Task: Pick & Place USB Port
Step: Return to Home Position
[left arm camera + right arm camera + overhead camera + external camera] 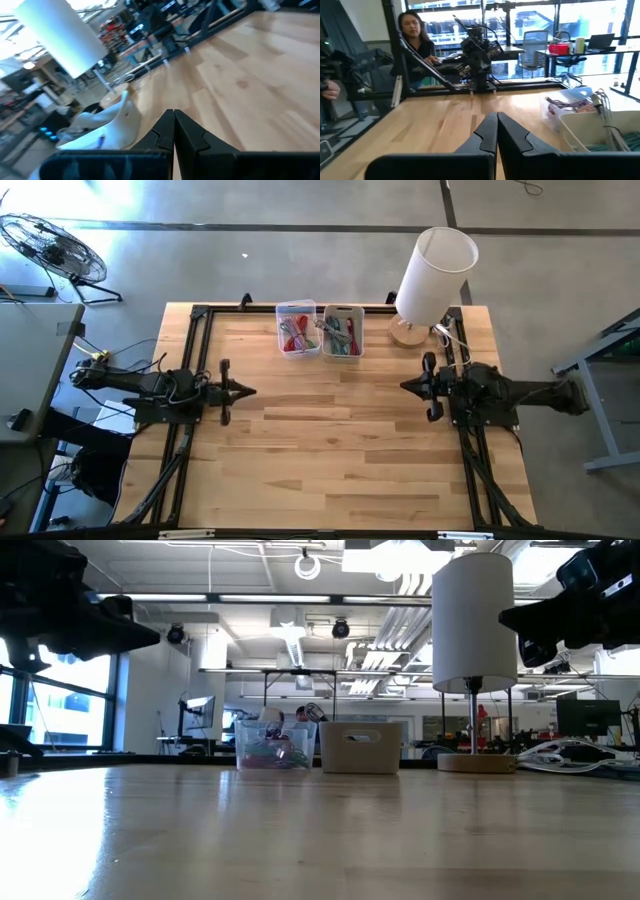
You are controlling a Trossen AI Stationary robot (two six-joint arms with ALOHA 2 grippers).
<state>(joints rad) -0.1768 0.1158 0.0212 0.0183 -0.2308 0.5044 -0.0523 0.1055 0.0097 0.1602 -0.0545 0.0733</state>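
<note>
Pale wood planks, smooth with a faint sheen, make up the table (330, 450); a black frame (200, 315) runs along its edges. The left gripper (250, 391) hovers over the boards at the table's left side, its two dark wedge-shaped fingers pressed together tip to tip. The right gripper (405, 386) faces it from the right side, its fingers likewise closed on each other. Bare board lies between the two. The task items sit beyond both grippers at the far edge, roughly midway between them. A transparent bin (296, 329) is nearer the left gripper and holds a tangle of pink and reddish cables (293, 332). Just beside it, nearer the right gripper, a gray bin (343, 331) holds green and whitish cables (340, 333). Both bins are small, rectangular, straight-walled plastic; the gray one is opaque, with a slot handle in its wall. From each gripper to the bins there is only open board. Just past the right gripper, toward the far right corner, stands a lamp (436, 272) with a white cylindrical shade, a thin metal stem and a round wooden base. Off the table, beyond the left arm, a wire-caged fan (55, 248) sits on the grey floor. A person (414, 37) in dark clothing is off the table behind the left arm.
</note>
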